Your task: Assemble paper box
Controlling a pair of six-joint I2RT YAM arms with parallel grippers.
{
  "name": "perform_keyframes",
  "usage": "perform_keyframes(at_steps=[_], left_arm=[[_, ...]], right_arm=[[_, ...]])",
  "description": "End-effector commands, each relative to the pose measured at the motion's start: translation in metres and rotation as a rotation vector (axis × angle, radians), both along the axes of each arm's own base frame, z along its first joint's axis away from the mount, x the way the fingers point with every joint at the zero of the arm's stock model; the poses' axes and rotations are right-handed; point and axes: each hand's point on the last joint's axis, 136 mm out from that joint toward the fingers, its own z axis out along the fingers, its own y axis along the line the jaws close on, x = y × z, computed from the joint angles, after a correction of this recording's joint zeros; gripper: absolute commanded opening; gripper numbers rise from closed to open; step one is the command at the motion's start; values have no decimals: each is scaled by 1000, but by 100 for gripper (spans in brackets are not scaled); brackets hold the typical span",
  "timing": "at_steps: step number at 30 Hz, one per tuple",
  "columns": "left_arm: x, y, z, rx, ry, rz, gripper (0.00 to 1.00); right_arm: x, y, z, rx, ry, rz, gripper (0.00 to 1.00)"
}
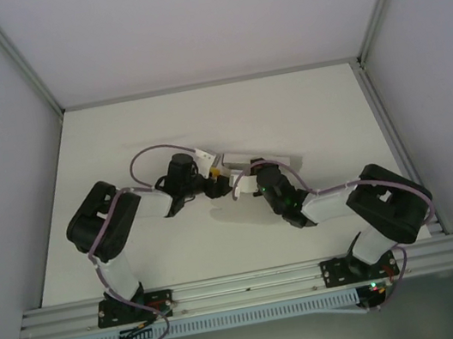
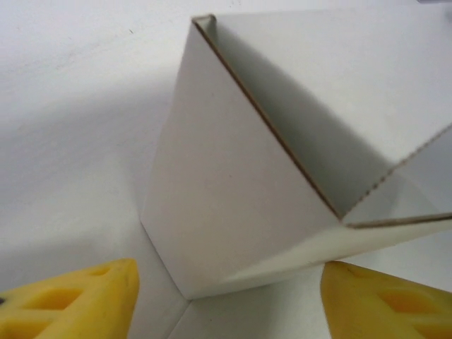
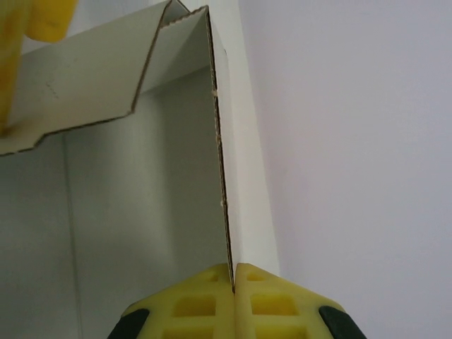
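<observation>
- Your paper box (image 2: 233,198) is plain white-grey, and its cut edges are thin brown.
- Your right gripper (image 3: 233,275) has yellow fingers with black behind them.
- Your left gripper (image 2: 229,281) has fingers of the same yellow.
- Your table (image 1: 116,136) is plain white.

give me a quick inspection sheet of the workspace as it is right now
surface: white table, bare around the arms
job's things: paper box, partly folded with walls raised and the top open, mid-table between the two grippers
clutter: nothing seen
grippers: left gripper open, yellow fingers either side of a box corner; right gripper shut on the edge of an upright box wall
cables: purple cables loop along both arms, lifted off the box
surroundings: plain white enclosure walls; aluminium rail at the near edge holding the arm bases
</observation>
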Motion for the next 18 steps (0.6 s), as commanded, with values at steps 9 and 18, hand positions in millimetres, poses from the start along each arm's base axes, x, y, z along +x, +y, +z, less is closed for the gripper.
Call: perform_keyframes(at_steps=[9,18], left_arm=[[53,-15,75,-191,-289,68,52],[73,-20,93,-224,-328,114,29]], right_arm=[[-37,-2,-85,-120,331,74,0],[-30,-1,-80,-75,390,68,0]])
